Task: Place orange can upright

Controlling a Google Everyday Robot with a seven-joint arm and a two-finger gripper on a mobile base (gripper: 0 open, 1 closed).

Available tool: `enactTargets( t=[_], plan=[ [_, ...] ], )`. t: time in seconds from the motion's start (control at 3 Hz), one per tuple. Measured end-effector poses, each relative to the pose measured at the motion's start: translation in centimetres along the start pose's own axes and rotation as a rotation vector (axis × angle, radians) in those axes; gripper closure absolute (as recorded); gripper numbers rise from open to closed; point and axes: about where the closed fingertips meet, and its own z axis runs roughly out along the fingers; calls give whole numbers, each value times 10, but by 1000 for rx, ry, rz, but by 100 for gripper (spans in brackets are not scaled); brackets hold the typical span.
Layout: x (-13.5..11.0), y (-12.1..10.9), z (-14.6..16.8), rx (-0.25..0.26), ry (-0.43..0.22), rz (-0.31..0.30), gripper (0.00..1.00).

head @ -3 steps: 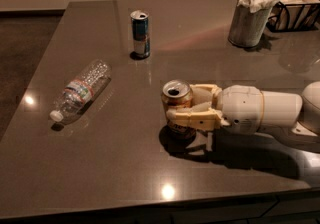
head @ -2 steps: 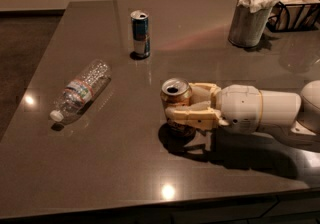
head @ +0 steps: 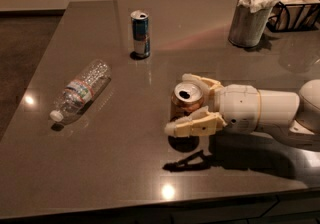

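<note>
Orange can (head: 188, 99) stands with its silver rimmed top and dark drink opening facing upward, right of the middle of the desk (head: 125, 173), between the fingers of the open pincer (head: 178, 103). The pincer is open around the can: one cream-coloured finger (head: 201, 81) passes behind its far side and the other crosses its near side, low on the body. The near finger covers the foot of the can, so it cannot be told whether the base touches the desk. A dark round shadow lies on the desk just below that finger, and a thinner finger-shaped shadow lies nearer the front edge.

The white arm (head: 260, 112) enters from the right edge of the view and runs almost level above the desk to the pincer.

A slimmer blue and silver can (head: 140, 34) stands upright toward the far side of the desk, well apart from the orange can. A clear plastic bottle (head: 80, 90) lies on its side at the left, its white cap pointing toward the near left. At the far right corner a metal cup (head: 248, 24) holds crumpled white paper, and a dark wire basket (head: 295, 13) stands just beside it. The desk surface is dark, brown and glossy, with small bright reflections of lamps.
</note>
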Motion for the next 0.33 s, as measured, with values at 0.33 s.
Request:
enactTargets(
  t=[0.33],
  plan=[
    [0, 0, 0, 0, 0, 0, 0]
  ],
)
